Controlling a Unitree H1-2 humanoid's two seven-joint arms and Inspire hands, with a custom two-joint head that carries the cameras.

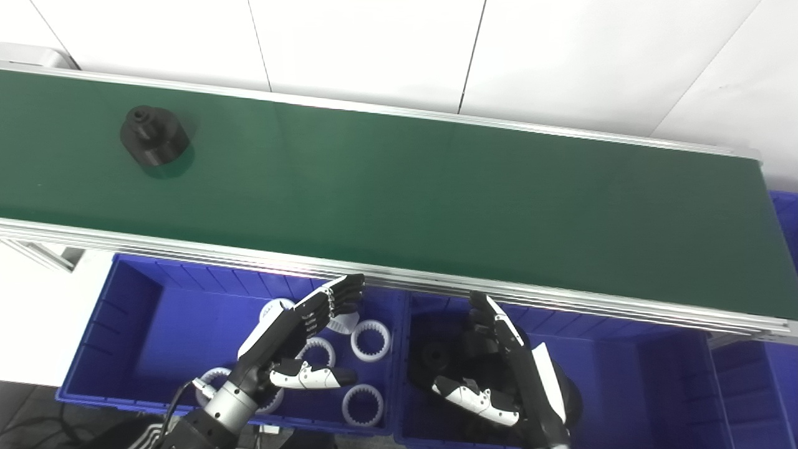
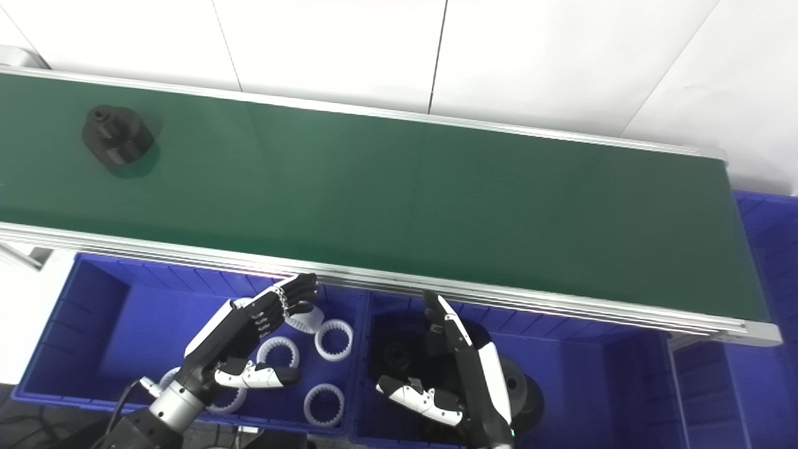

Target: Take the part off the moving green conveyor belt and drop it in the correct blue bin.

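A black round part [image 1: 153, 136] with a raised hub sits on the green conveyor belt [image 1: 399, 199] at its far left. It also shows in the right eye view [image 2: 117, 135]. My left hand [image 1: 298, 340] is open and empty, held over the left blue bin [image 1: 112, 324] that holds white toothed rings [image 1: 370, 340]. My right hand [image 1: 502, 368] is open and empty, held over the middle blue bin [image 1: 623, 386] that holds black parts [image 1: 433, 358]. Both hands are below the belt's near rail, far from the part.
The belt's aluminium near rail [image 1: 436, 280] runs just above both bins. Another blue bin [image 1: 764, 386] stands at the right, past the belt's end. White wall panels [image 1: 374, 43] lie behind the belt.
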